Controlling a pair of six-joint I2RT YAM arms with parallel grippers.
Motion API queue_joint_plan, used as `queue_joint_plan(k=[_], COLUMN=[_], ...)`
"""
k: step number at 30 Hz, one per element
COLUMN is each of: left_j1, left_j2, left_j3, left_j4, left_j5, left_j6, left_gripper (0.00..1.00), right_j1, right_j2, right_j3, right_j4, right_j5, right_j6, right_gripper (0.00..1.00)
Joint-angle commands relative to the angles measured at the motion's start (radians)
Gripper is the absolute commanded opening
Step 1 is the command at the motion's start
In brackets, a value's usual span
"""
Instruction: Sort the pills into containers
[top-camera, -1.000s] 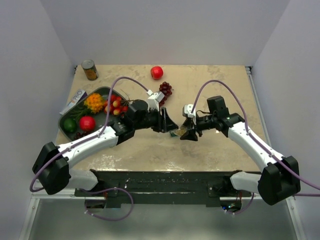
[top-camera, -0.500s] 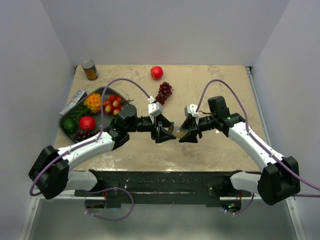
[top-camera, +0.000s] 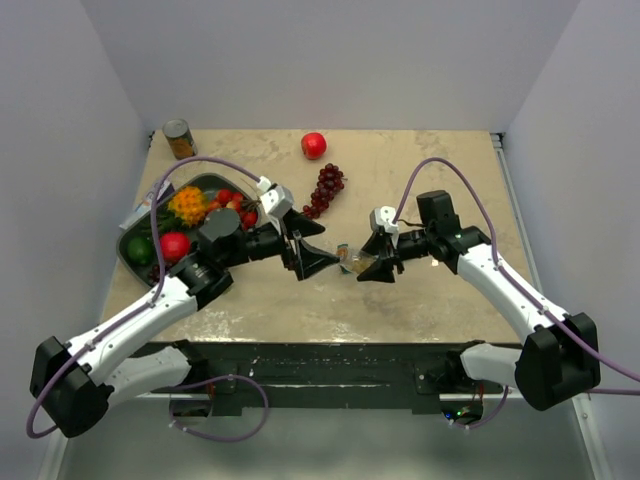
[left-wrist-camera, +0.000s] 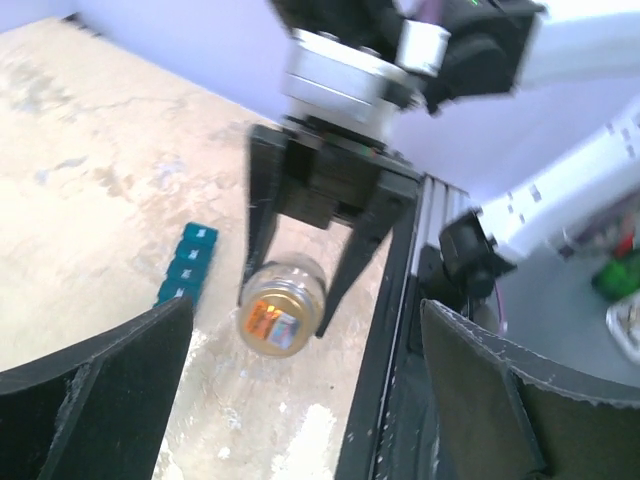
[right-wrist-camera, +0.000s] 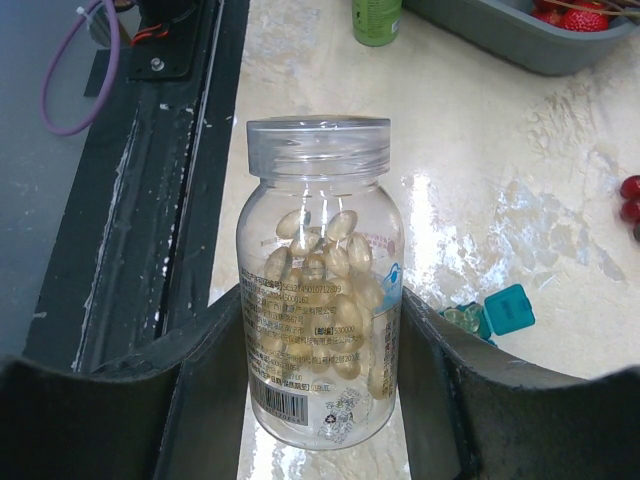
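- Right now my left end effector (top-camera: 322, 255) is spread wide – both fingers far apart, with nothing between them and nothing in its grip.
- It hovers over the counter (top-camera: 430, 170) and points across at my right end effector (top-camera: 374, 264). The two are close but do not touch.
- My right end effector is partly closed on a clear pill bottle (right-wrist-camera: 320, 290), with one finger against each side of the lower body.
- That bottle has its clear cap on. Pale yellowish capsules fill much of it, and a printed label with a barcode wraps the lower part.
- From my left wrist I see the bottle end-on between the right fingers, near the counter's front edge.
- The teal-blue pill organiser (left-wrist-camera: 187, 265) lies flat on the counter just beside the held bottle – not gripped by either side.
- In the right wrist view, one of its lids looks lifted. I cannot make out what sits inside.
- A dark green tray (top-camera: 215, 183) of fruit sits at my far left.
- Further back are a grape bunch (top-camera: 327, 187), a red apple (top-camera: 314, 145) and a can (top-camera: 179, 139).
- A small green bottle (right-wrist-camera: 376, 20) stands by the tray.
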Motion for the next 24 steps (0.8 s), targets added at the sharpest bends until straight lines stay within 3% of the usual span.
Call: queue_joint_plan(k=[1,4,6,10,19,24], left_j1=[0.016,0.008,-0.013,-0.084,-0.097,-0.099], left_j2=[0.023,0.109,0.126,0.141,0.192,0.213], left_j3=[0.082,0.157,0.162,0.183,0.219,0.242], left_j4=[-0.225,-0.364,-0.354,-0.352,-0.4,-0.412], left_j5=[-0.233,-0.217,-0.21,-0.296,-0.341,-0.355], left_j6=[-0.294,-0.417,-0.455,-0.455,-0.443,-0.432], left_gripper=[1.0,1.0,1.0,0.98,0.9,0.79], right_j1=[-0.001,-0.003,-0.003,-0.001,-0.001,-0.001], right_j2=[-0.023,-0.022,-0.022,-0.023,-0.019,-0.017], right_j3=[0.022,0.019,0.017,0.016,0.013,0.013], right_j4=[0.043,0.054,0.059,0.063,0.068,0.069], right_j5=[0.006,0.014,0.019,0.03,0.033,0.034], right_j6=[-0.001,0.009,0.013,0.017,0.02,0.02], right_gripper=[0.0,0.0,0.0,0.0,0.0,0.0])
